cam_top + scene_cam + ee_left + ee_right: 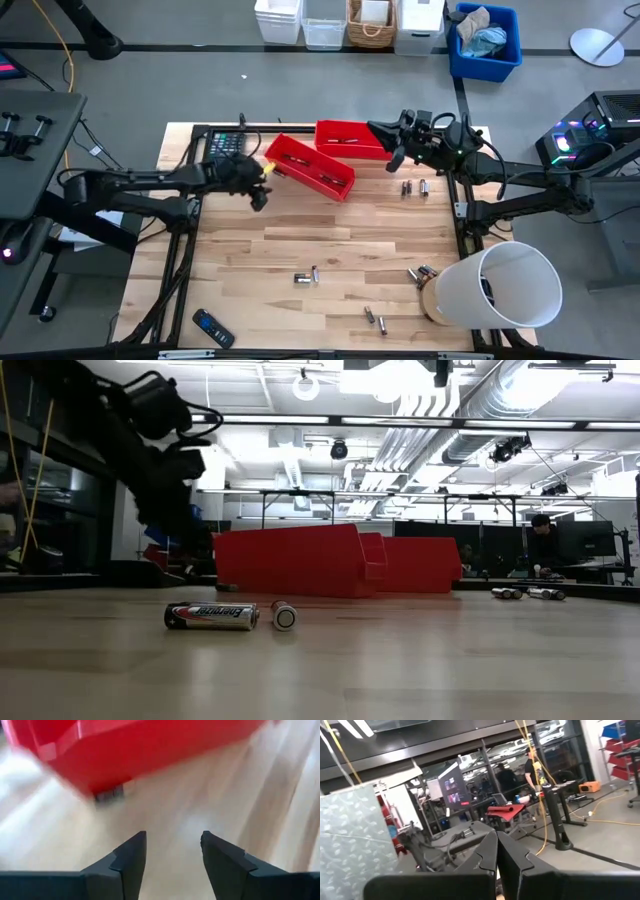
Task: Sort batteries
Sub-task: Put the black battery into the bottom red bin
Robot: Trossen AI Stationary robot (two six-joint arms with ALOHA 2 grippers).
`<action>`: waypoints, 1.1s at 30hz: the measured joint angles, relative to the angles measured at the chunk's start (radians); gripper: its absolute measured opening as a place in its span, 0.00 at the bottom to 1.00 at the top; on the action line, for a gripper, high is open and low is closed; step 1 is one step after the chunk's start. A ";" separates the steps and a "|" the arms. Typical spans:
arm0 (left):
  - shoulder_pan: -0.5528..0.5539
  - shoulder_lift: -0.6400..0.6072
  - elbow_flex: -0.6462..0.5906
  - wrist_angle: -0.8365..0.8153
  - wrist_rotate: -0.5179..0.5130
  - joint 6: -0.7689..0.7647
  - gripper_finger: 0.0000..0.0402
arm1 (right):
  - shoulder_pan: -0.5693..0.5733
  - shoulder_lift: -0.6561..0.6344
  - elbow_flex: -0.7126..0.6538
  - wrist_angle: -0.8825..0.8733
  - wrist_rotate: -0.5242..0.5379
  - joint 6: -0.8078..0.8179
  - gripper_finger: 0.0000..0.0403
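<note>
Batteries lie loose on the wooden table (pixel 300 230), in small groups well apart. Going left to right in the high view: a pair mid-table (pixel 306 277), one lying along the table and one end-on in the low view (pixel 212 616); a pair nearer the front edge (pixel 375 319); a few just beside the base of the white upright bucket (pixel 505 288), at (pixel 420 273); and a cluster near the back (pixel 414 187), just right of the bins.

Far left front: black remote (pixel 212 328), flat on the table. Back left corner: calculator (pixel 226 143).

Left gripper (pixel 262 188) sits low over the table just left of the tilted red bin (pixel 310 166). Its wrist view shows the fingers (pixel 131 857) spread apart with bare wood between them, nothing held. A small dark thing sits at the bin's lower edge in that view, possibly a battery, too blurred to say.

Second red bin (pixel 350 138) stands behind the first, touching or nearly so.

Right gripper (pixel 392 145) is at the right end of the second bin, raised and pointing off the table toward the room. Its wrist view shows the fingers (pixel 487 855) pressed together, and nothing visible between them.

People show in the room beyond the table in the low and right wrist views.
</note>
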 joint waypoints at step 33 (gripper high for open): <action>0.076 0.496 0.016 0.509 -0.199 -0.117 0.22 | 0.001 0.000 0.000 0.000 0.033 0.061 0.00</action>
